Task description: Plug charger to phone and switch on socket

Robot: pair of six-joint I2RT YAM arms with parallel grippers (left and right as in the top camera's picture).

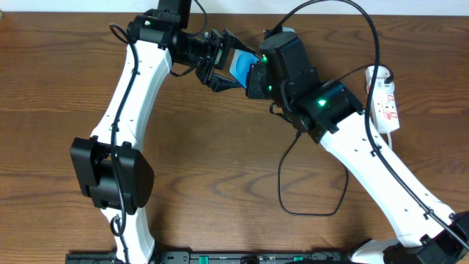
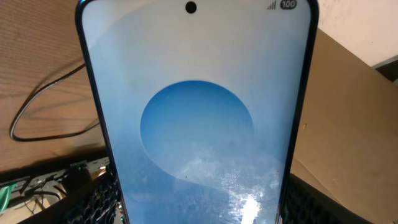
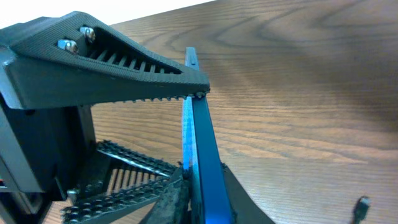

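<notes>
Zero of two steps look finished. Nearest the bases, the charger (image 1: 280, 183), a thin matte black cable, lies looped on the woodgrain table (image 1: 220, 161), unplugged as far as I can judge. Further out, right side: the socket (image 1: 384, 95), a glossy white strip with rounded end and red marks; switch state unreadable. Farthest: the phone (image 1: 240, 66), a slim glass slab with blue-white screen, held above the table, the left gripper (image 1: 222, 64) clamped across its edges. The right gripper (image 1: 254, 78) meets it; its fingers are nearly shut.
</notes>
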